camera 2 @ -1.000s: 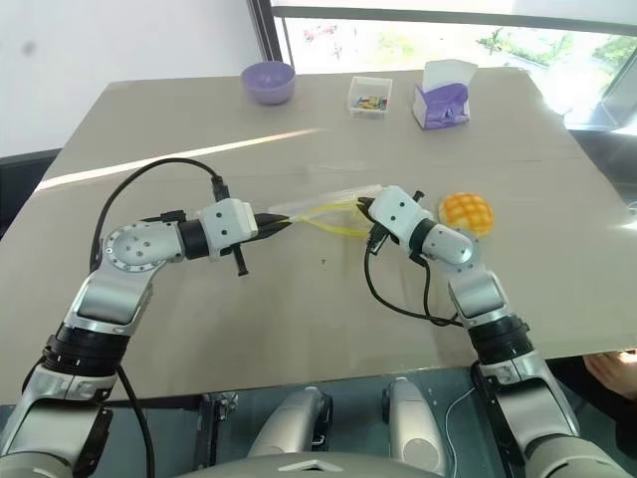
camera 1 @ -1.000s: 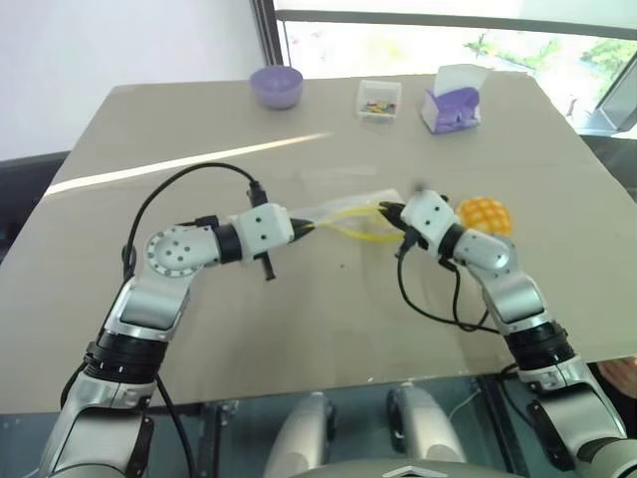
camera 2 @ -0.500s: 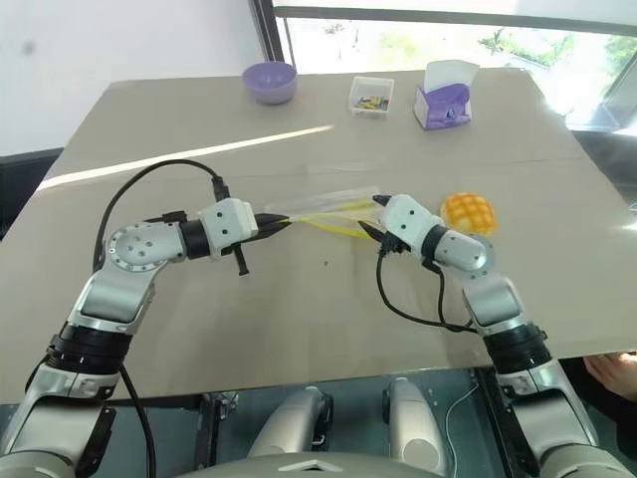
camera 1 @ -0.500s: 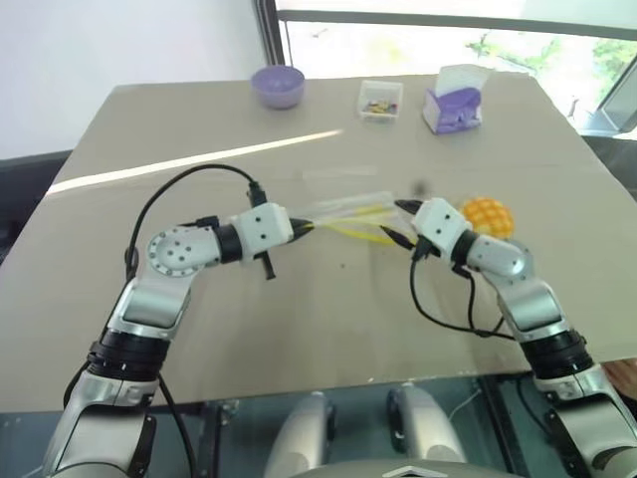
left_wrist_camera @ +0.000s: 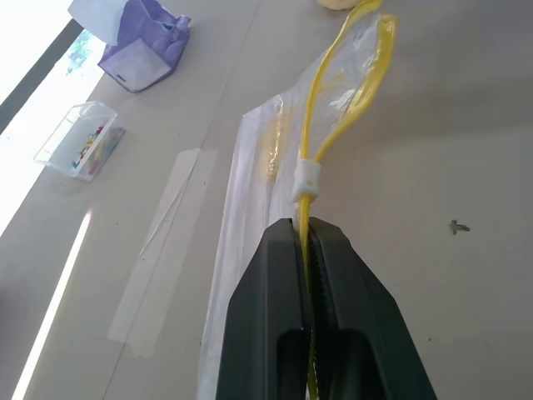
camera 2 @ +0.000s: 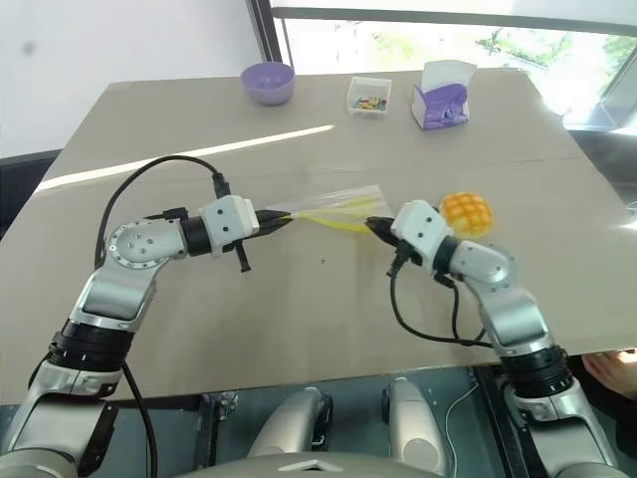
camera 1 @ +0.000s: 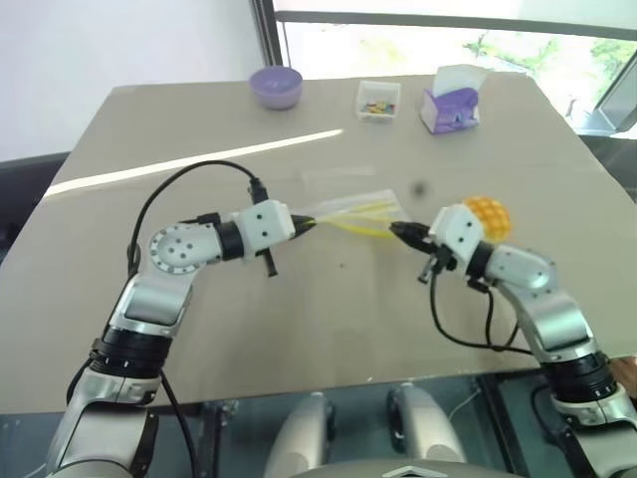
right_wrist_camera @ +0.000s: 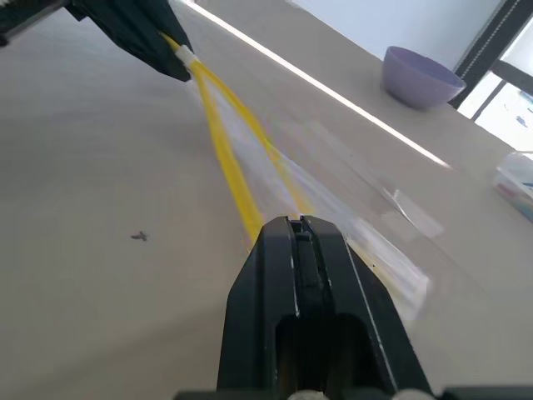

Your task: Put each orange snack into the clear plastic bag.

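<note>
The clear bag (camera 2: 333,207) is held above the table (camera 2: 299,309) by its yellow strip, pinched in the left gripper (camera 1: 307,224). The right gripper (camera 2: 374,227) is closed beside the bag's mouth, holding nothing. The orange bun (camera 2: 466,212) lies just behind it

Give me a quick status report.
Left end effector shut on the bag's yellow strip. Right end effector shut, empty, beside the bag mouth. Bun on the table behind it, not bagged.

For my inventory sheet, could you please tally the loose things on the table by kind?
Orange bun: 1
Clear plastic bag: 1
Purple bowl: 1
Clear box of colourful bits: 1
Purple and white carton: 1
Total: 5
</note>
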Robot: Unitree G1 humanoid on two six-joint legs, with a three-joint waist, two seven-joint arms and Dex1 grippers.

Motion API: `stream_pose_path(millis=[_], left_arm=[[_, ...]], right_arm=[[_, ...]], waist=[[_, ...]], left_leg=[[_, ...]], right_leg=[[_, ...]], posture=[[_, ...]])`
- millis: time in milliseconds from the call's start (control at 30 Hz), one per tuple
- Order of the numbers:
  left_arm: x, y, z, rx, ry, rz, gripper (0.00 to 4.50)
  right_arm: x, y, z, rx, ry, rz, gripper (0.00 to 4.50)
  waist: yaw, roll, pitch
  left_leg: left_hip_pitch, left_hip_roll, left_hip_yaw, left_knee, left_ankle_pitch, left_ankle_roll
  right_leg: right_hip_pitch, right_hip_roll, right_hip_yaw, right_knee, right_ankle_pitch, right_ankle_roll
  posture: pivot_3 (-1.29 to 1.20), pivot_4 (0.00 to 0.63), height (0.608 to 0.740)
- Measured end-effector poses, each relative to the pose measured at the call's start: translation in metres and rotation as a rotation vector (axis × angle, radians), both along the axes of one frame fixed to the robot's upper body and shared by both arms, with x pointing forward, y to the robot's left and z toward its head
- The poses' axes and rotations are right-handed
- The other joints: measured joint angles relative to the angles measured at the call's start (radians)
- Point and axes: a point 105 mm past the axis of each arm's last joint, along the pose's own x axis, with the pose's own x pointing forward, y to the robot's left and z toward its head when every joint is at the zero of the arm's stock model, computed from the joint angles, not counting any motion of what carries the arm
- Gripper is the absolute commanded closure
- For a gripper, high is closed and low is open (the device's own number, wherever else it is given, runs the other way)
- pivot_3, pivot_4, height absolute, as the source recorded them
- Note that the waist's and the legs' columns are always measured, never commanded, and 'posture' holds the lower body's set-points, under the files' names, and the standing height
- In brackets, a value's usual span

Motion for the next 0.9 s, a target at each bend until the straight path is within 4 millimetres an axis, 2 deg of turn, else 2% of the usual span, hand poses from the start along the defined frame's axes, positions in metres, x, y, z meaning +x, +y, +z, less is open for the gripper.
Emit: stream_pose_path(millis=[67, 300, 400, 567, 667, 733, 800, 867, 900], left_arm=[[0.0, -0.001, 0.0, -0.003, 0.0, -0.004, 4.5], [-0.005, -0.005, -0.002, 0.001, 0.005, -0.019, 4.5], [-0.007, -0.009, -0.004, 0.007, 0.011, -0.032, 4.5], [-0.008, -0.014, -0.009, 0.013, 0.018, -0.042, 4.5], [-0.008, -0.016, -0.01, 0.012, 0.017, -0.043, 4.5], [-0.008, -0.018, -0.012, 0.02, 0.017, -0.043, 4.5], [-0.008, -0.022, -0.015, 0.023, 0.021, -0.048, 4.5], [-0.007, -0.022, -0.016, 0.029, 0.017, -0.041, 4.5], [-0.007, -0.022, -0.016, 0.031, 0.016, -0.04, 4.5]], right_arm=[[0.005, 0.009, -0.005, 0.002, 0.016, -0.002, 4.48], [0.032, 0.012, -0.014, -0.014, 0.018, -0.083, 4.48], [0.037, 0.013, -0.018, -0.009, 0.022, -0.103, 4.48], [0.032, 0.048, -0.024, 0.06, 0.071, -0.063, 4.48], [0.034, 0.055, -0.032, 0.053, 0.084, -0.091, 4.48], [0.04, 0.059, -0.039, -0.048, 0.021, -0.115, 4.48], [0.048, 0.056, -0.041, -0.212, -0.113, -0.12, 3.96], [0.053, 0.048, -0.047, -0.314, -0.181, -0.126, 2.93], [0.053, 0.046, -0.049, -0.333, -0.191, -0.125, 2.66]], waist=[[0.001, 0.0, 0.0], [0.002, 0.0, 0.0], [0.002, 0.0, 0.0], [-0.001, 0.0, 0.0], [-0.001, 0.0, 0.0], [0.0, 0.0, 0.0], [0.001, 0.0, 0.0], [0.0, 0.0, 0.0], [-0.001, 0.0, 0.0]], left_leg=[[0.0, 0.0, 0.0, 0.0, 0.0, 0.0], [0.0, -0.001, 0.0, 0.0, 0.0, 0.0], [0.0, -0.001, 0.0, 0.0, 0.0, 0.0], [0.0, 0.0, 0.0, 0.0, 0.0, 0.0], [0.0, -0.001, 0.0, 0.0, 0.0, 0.0], [0.0, -0.002, 0.0, 0.0, 0.0, -0.001], [0.0, -0.002, -0.001, 0.0, 0.002, -0.003], [0.0, -0.002, -0.001, 0.0, 0.002, -0.004], [0.0, -0.002, -0.001, 0.0, 0.002, -0.004]], right_leg=[[0.0, 0.0, 0.0, 0.0, 0.0, 0.0], [0.0, 0.0, 0.0, 0.0, 0.0, 0.0], [0.0, 0.0, 0.0, 0.0, 0.0, 0.0], [0.0, 0.0, 0.0, 0.0, 0.0, 0.0], [0.0, 0.0, 0.0, 0.0, 0.0, 0.0], [0.0, -0.001, 0.0, 0.0, 0.0, 0.0], [0.0, -0.001, 0.0, 0.0, 0.0, 0.0], [0.0, 0.0, 0.0, 0.0, 0.0, 0.0], [0.0, -0.001, 0.0, 0.0, 0.0, 0.0]], posture=[[0.0, 0.15, 0.74], [0.0, 0.15, 0.74], [0.0, 0.15, 0.74], [0.0, 0.15, 0.74], [0.0, 0.15, 0.74], [0.0, 0.15, 0.74], [0.0, 0.15, 0.74], [0.0, 0.15, 0.74], [0.0, 0.15, 0.74]])
